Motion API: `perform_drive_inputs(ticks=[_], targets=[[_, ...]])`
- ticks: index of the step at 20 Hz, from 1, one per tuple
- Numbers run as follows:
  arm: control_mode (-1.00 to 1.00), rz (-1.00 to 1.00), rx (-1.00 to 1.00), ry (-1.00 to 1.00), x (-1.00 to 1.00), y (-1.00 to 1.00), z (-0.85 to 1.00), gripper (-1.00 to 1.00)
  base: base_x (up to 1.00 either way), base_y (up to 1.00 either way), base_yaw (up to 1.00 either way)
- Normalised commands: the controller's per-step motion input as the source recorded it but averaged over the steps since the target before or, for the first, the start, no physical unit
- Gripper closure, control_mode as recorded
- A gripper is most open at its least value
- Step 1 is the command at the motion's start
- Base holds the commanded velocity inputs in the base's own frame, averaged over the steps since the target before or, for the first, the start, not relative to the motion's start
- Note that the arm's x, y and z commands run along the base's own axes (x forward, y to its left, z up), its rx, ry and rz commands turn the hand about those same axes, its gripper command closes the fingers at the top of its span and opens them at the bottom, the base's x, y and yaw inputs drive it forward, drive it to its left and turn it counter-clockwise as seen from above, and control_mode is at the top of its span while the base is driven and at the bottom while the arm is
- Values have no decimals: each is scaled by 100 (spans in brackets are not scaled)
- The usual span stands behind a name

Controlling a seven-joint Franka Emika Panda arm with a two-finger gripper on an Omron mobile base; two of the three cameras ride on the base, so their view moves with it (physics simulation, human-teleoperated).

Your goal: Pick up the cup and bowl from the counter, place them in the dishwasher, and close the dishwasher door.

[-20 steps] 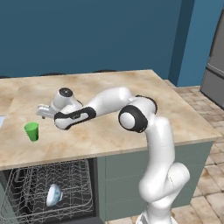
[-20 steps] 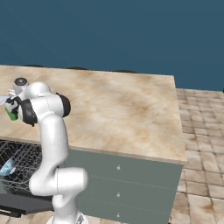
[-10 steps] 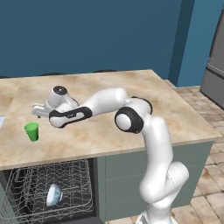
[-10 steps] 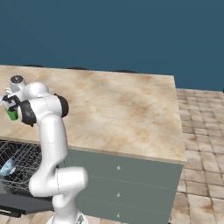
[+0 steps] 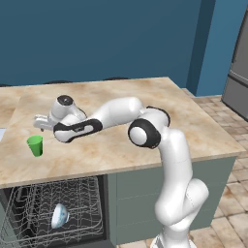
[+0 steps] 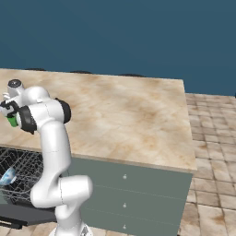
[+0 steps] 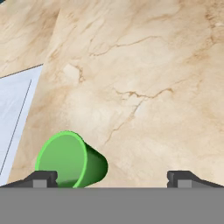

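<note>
The green cup [image 5: 35, 145] stands upright near the left end of the beige counter [image 5: 193, 126]. My gripper [image 5: 40, 125] hangs open just above and behind it, empty. In the hand view the cup [image 7: 72, 159] sits low left, by the left fingertip [image 7: 41, 178], off the centre of the gripper [image 7: 112, 179]. In the right base view a sliver of the cup [image 6: 12, 121] peeks from behind the arm, under the gripper [image 6: 5, 109]. The pale bowl [image 5: 59, 215] lies in the wire rack of the open dishwasher [image 5: 29, 213] below the counter. The dishwasher door [image 6: 18, 215] is folded down.
A pale blue-white flat surface [image 7: 13, 109] borders the counter just left of the cup. Grey-green cabinet drawers [image 6: 129, 184] stand right of the dishwasher. A grey fridge [image 5: 237, 63] is at the far right. Tiled floor [image 6: 212, 152] lies beyond the counter's right end.
The arm has reached a little further left along the counter, bringing the open gripper closer over the cup. Cup and bowl have not moved.
</note>
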Motion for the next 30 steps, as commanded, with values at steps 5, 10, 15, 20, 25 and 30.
perform_drive_inputs(ticks=[5,10,15,20,25,30], targets=[[-100,0,1,-5,-30,0,0,-100,0,0,0],[-100,0,0,-5,-28,0,0,-100,0,0,0],[-100,0,1,-1,-9,0,0,-100,0,0,0],[-100,0,1,0,0,0,-2,-100,0,0,0],[-100,0,0,0,0,0,-11,-100,0,0,0],[-100,1,0,0,0,1,-11,-100,0,0,0]])
